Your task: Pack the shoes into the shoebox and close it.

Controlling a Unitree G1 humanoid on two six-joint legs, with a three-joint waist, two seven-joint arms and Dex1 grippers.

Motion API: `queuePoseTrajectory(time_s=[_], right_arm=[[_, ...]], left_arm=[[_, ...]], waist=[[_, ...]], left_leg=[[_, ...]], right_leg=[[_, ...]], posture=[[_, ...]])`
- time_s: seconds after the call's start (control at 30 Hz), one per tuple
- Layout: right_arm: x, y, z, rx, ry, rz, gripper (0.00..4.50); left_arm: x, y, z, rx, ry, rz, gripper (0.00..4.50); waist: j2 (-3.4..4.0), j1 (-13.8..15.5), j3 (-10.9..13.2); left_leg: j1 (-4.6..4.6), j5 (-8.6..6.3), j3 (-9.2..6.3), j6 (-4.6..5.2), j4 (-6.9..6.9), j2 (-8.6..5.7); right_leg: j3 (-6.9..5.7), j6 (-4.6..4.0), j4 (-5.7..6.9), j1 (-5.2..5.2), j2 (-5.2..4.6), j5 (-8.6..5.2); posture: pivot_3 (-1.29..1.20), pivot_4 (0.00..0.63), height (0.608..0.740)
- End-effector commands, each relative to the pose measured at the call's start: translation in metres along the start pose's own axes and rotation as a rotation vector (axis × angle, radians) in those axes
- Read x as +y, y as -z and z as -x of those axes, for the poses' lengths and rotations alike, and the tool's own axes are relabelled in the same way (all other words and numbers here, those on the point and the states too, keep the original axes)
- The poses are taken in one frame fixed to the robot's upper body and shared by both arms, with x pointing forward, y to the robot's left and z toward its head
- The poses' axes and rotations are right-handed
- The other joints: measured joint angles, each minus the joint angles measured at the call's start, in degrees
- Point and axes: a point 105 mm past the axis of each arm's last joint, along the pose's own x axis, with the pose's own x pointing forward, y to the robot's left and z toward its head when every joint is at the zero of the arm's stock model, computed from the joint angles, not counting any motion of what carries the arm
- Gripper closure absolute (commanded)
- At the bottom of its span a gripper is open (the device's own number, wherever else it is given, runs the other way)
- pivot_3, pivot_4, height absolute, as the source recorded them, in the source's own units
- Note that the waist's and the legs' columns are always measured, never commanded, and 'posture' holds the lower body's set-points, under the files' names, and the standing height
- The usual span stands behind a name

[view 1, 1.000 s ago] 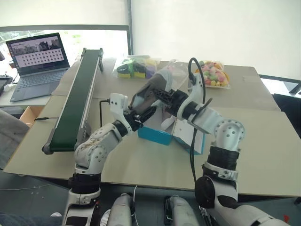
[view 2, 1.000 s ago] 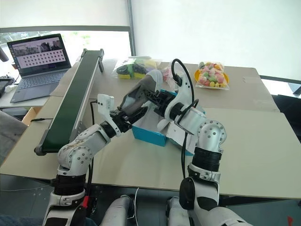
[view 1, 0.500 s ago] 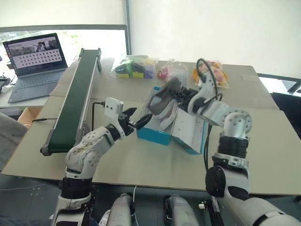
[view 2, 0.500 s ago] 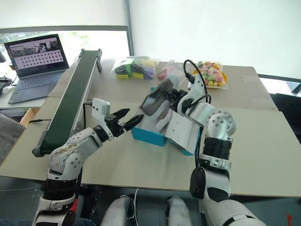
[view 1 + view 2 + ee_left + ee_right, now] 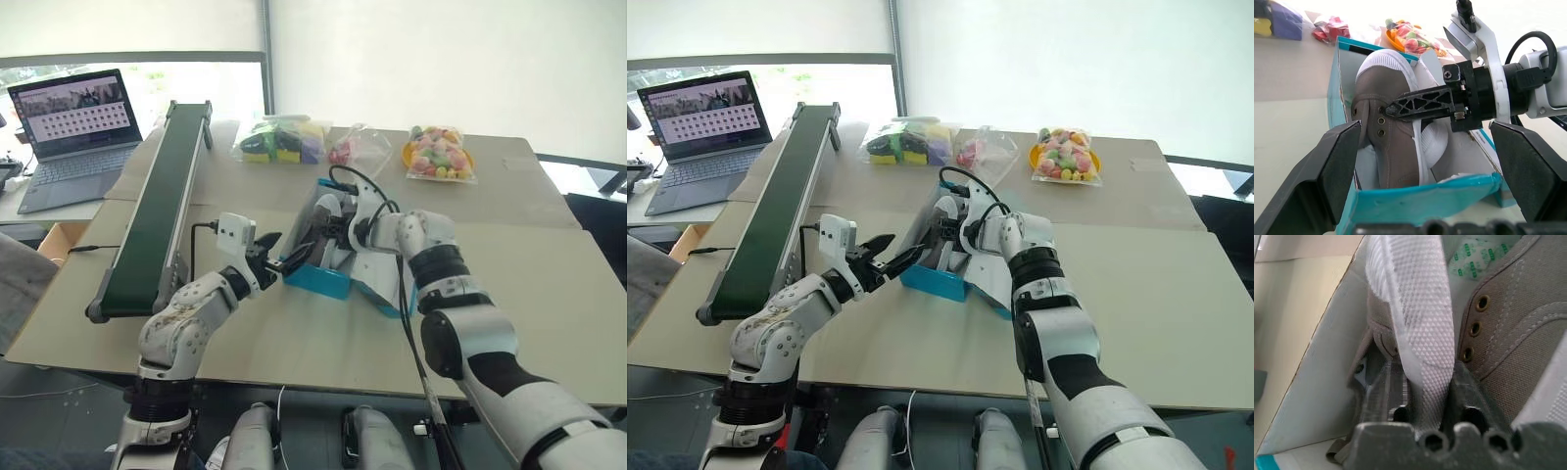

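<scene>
Right gripper [image 5: 1400, 105] inside open turquoise shoebox [image 5: 1415, 203] on table, fingers pinching white sole edge of grey shoe [image 5: 1393, 142]. Second shoe seemingly alongside it. Left gripper [image 5: 279, 253] spread, empty, just outside box wall. Advice: seat shoe flat before releasing, withdraw straight up, then fold lid.

The right tool [image 5: 939, 227] hides most of the shoes [image 5: 1393, 142] in the head views. The laptop [image 5: 73, 127] is near the edge, its screen too small to read.
</scene>
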Motion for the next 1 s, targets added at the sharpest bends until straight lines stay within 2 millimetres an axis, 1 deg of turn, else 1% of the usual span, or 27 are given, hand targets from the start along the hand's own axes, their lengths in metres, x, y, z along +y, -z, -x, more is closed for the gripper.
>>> queuePoseTrajectory(time_s=[0.03,0.13,0.23,0.27,0.37,0.4,0.47,0.5,0.57,0.6,0.63,0.67,0.7,0.73,0.8,0.83,0.9,0.93,0.97,1.0], right_arm=[[0.0,-0.021,0.007,-0.064,-0.016,-0.021,1.92],[0.008,-0.042,0.02,-0.124,-0.06,-0.038,1.0],[0.016,-0.063,0.039,-0.199,-0.11,-0.045,1.0],[0.019,-0.073,0.051,-0.24,-0.136,-0.041,1.0],[0.026,-0.088,0.083,-0.338,-0.204,-0.003,1.0],[0.03,-0.089,0.092,-0.361,-0.232,0.011,1.23],[0.043,-0.089,0.118,-0.421,-0.328,0.046,1.69],[0.051,-0.086,0.131,-0.444,-0.384,0.074,2.01],[0.065,-0.073,0.151,-0.451,-0.49,0.129,2.74],[0.07,-0.058,0.161,-0.43,-0.553,0.157,3.06],[0.071,-0.043,0.168,-0.406,-0.588,0.183,3.43],[0.068,-0.024,0.176,-0.376,-0.622,0.201,3.77],[0.066,-0.011,0.181,-0.355,-0.64,0.213,4.06],[0.061,0.005,0.185,-0.325,-0.637,0.223,4.44],[0.054,0.025,0.188,-0.279,-0.619,0.235,4.48],[0.052,0.043,0.189,-0.231,-0.606,0.25,4.48],[0.049,0.07,0.187,-0.151,-0.578,0.264,4.48],[0.048,0.078,0.186,-0.126,-0.565,0.267,4.48],[0.043,0.087,0.18,-0.094,-0.509,0.262,4.48],[0.033,0.096,0.169,-0.06,-0.419,0.244,4.48]], left_arm=[[-0.007,-0.013,0.004,-0.053,0.011,-0.037,0.0],[-0.008,-0.012,0.005,-0.048,0.013,-0.036,0.0],[-0.009,-0.011,0.005,-0.042,0.018,-0.039,0.0],[-0.01,-0.011,0.004,-0.039,0.024,-0.041,0.0],[-0.011,-0.009,0.003,-0.028,0.038,-0.044,0.0],[-0.011,-0.009,0.003,-0.025,0.042,-0.044,0.0],[-0.012,-0.007,0.002,-0.012,0.063,-0.051,0.0],[-0.013,-0.006,0.003,-0.003,0.075,-0.059,0.0],[-0.012,-0.004,0.004,0.017,0.095,-0.084,0.0],[-0.01,-0.003,0.006,0.031,0.107,-0.11,0.0],[-0.008,-0.002,0.009,0.045,0.119,-0.136,0.0],[-0.004,-0.001,0.012,0.069,0.131,-0.175,0.0],[0.0,0.0,0.015,0.085,0.14,-0.2,0.0],[0.004,0.001,0.018,0.107,0.151,-0.224,0.0],[0.01,0.002,0.023,0.135,0.167,-0.25,0.0],[0.015,0.002,0.025,0.155,0.175,-0.266,0.0],[0.023,0.002,0.028,0.185,0.185,-0.289,0.0],[0.026,0.002,0.029,0.194,0.188,-0.298,0.0],[0.027,0.002,0.029,0.204,0.199,-0.308,0.0],[0.028,0.002,0.028,0.211,0.214,-0.316,0.0]], waist=[[0.0,0.09,0.0],[0.0,0.32,0.0],[0.05,0.47,0.04],[0.05,0.47,0.04],[0.06,0.5,0.04],[0.06,0.52,0.04],[0.06,0.55,0.04],[0.06,0.53,0.04],[0.06,0.51,0.04],[0.06,0.49,0.04],[0.07,0.44,0.04],[0.07,0.46,0.04],[0.07,0.48,0.04],[0.07,0.62,0.04],[0.12,0.88,0.07],[0.16,0.96,0.09],[0.18,1.12,0.09],[0.18,1.15,0.09],[0.18,1.11,0.09],[0.18,1.07,0.09]], left_leg=[[0.0,0.0,-0.01,0.0,0.0,0.0],[-0.02,0.0,-0.07,0.0,-0.01,0.0],[-0.18,0.0,-0.07,0.0,-0.01,-0.02],[-0.25,0.0,-0.08,0.0,-0.01,-0.04],[-0.26,0.01,-0.07,0.01,-0.01,-0.04],[-0.26,0.0,-0.07,0.01,-0.01,-0.04],[-0.25,0.0,-0.07,0.01,-0.03,-0.04],[-0.25,0.0,-0.09,0.0,-0.04,-0.04],[-0.25,0.0,-0.14,0.01,-0.04,-0.04],[-0.25,0.0,-0.19,0.0,-0.04,-0.04],[-0.25,0.0,-0.21,0.01,-0.03,-0.04],[-0.24,0.0,-0.24,0.0,-0.04,-0.04],[-0.2,0.0,-0.27,0.0,-0.03,-0.03],[-0.17,0.0,-0.29,-0.01,-0.07,-0.03],[-0.14,-0.01,-0.32,-0.01,-0.11,-0.05],[-0.14,-0.01,-0.28,-0.02,-0.11,-0.08],[-0.14,-0.02,-0.31,-0.02,-0.14,-0.12],[-0.11,-0.02,-0.33,-0.02,-0.19,-0.12],[-0.06,-0.02,-0.36,-0.02,-0.27,-0.12],[-0.03,-0.02,-0.38,-0.03,-0.35,-0.12]], right_leg=[[0.0,-0.01,0.01,-0.01,0.0,0.0],[0.01,-0.01,0.01,-0.03,-0.02,0.0],[0.0,0.05,-0.01,-0.13,-0.03,0.02],[0.0,0.06,-0.01,-0.18,-0.04,0.03],[-0.01,0.08,-0.02,-0.16,-0.03,0.02],[-0.03,0.1,-0.01,-0.15,-0.03,0.01],[-0.04,0.1,-0.02,-0.15,-0.02,0.0],[-0.06,0.11,-0.02,-0.14,-0.02,-0.01],[-0.04,0.11,-0.01,-0.17,-0.03,0.0],[-0.05,0.11,0.0,-0.15,-0.02,0.0],[-0.05,0.11,0.01,-0.16,-0.02,0.0],[-0.06,0.1,0.0,-0.15,-0.02,0.0],[-0.08,0.09,0.0,-0.1,-0.01,-0.01],[-0.1,0.02,-0.02,-0.08,-0.02,-0.06],[-0.11,-0.24,-0.04,-0.06,-0.04,-0.22],[-0.06,-0.28,-0.06,-0.11,-0.09,-0.22],[-0.04,-0.28,-0.11,-0.12,-0.14,-0.22],[-0.06,-0.29,-0.16,-0.11,-0.14,-0.22],[-0.06,-0.29,-0.21,-0.1,-0.13,-0.23],[-0.05,-0.32,-0.25,-0.11,-0.13,-0.24]], posture=[[0.0,0.15,0.716],[0.0,0.15,0.716],[0.0,0.15,0.716],[0.0,0.15,0.716],[0.0,0.15,0.716],[0.0,0.15,0.716],[0.0,0.15,0.716],[0.0,0.15,0.716],[0.0,0.15,0.716],[0.0,0.15,0.716],[0.0,0.15,0.716],[0.0,0.15,0.716],[0.0,0.15,0.716],[0.0,0.15,0.716],[0.0,0.15,0.716],[0.0,0.15,0.716],[0.0,0.15,0.716],[0.0,0.15,0.716],[0.0,0.15,0.716],[0.0,0.15,0.716]])
